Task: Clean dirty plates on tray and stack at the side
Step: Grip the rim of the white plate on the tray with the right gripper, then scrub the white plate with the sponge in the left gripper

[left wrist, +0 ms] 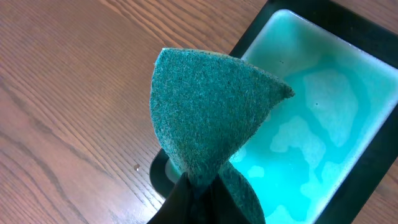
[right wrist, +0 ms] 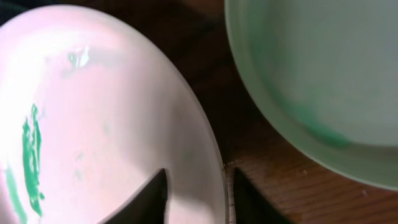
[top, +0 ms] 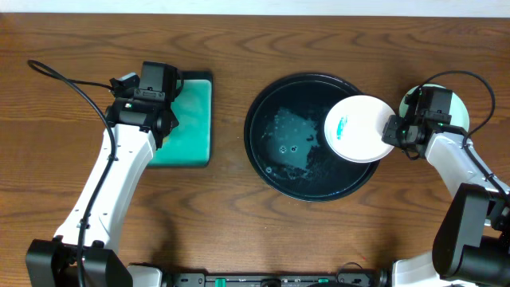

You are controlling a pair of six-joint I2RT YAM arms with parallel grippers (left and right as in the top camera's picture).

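Right pincer (right wrist: 199, 173): closing on the near rim of a plate (top: 357, 127), one finger above the rim and one below, the jaws only a narrow gap apart. The plate extends outward from the fingers and overhangs the right edge of the black tray (top: 275, 159). Whether it touches the black tray cannot be told.

Plate condition: round, shallow and white. A streaky teal smear runs along the left of its face, with a small glossy spot near the far edge.

Just beyond the right pincer, on the side away from the black tray, a second plate (top: 460, 104) lies on the counter (top: 239, 40). It is pale mint-green, partly covered by the arm, and apart from the white plate.

Black tray: glossy, wet in the middle, with droplets showing.

Left pincer (left wrist: 199, 183): clamped on the lower end of a green sponge (left wrist: 211, 112), which is folded into a cone above the fingers. It hangs over the near corner of a teal tray (left wrist: 323, 81), which holds a sheen of liquid and lies well left of the black tray.
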